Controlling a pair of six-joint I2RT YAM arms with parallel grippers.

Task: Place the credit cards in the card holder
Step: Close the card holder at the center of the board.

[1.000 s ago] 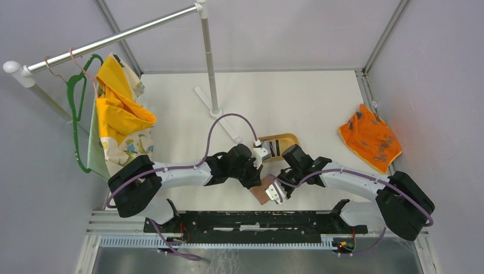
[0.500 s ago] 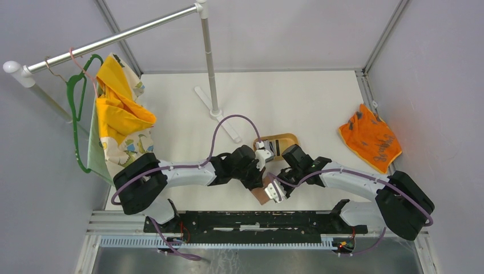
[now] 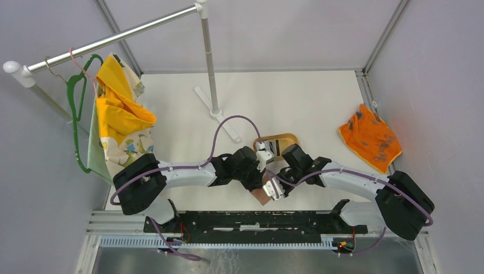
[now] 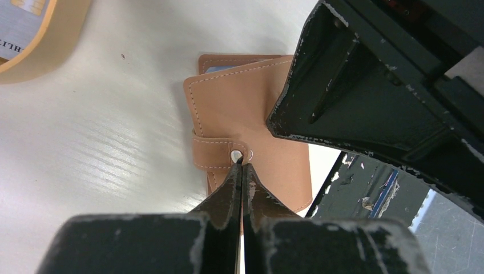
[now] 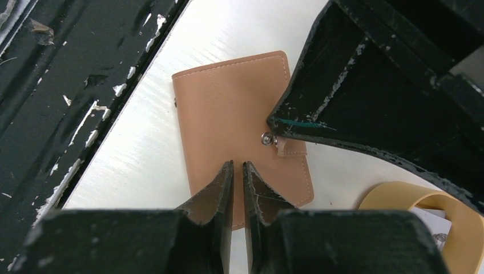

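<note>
Folded card holder (image 4: 245, 114), left gripper (image 4: 240, 165) pinched closed at its snap (image 4: 236, 154), right gripper (image 5: 238, 166) above it, narrow gap, grip unclear.

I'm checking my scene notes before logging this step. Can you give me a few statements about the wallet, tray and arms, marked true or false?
1. The card holder lies folded shut on the table. True.
2. The left gripper has its jaws wide open. False: they are shut, with the tips at the snap on the holder's tab.
3. The tan tray has a card in it. True.
4. The orange cloth covers the card holder. False: it lies well apart, off to the right.
</note>
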